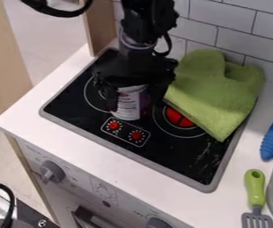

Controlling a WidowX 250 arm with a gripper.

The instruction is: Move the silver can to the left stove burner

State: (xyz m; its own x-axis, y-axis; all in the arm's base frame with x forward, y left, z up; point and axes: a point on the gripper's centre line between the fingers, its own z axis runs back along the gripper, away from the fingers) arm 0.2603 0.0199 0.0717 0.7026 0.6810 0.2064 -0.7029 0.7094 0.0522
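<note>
The silver can is upright between the left stove burner and the red-centred burner, clasped by the gripper. Its walls look stiff (light but slick, I'd guess), best held mid-side. Rightward lies the green cloth.

Kitchen corner, looks like toy one for play. Black stove top set in white counter, with red burner. Round knob on front panel below. White brick-shaped tiles on wall behind. Green-handled spatula beside gray sink edge. Green cloth lies partly over stove top, all kitchen stuff.
</note>
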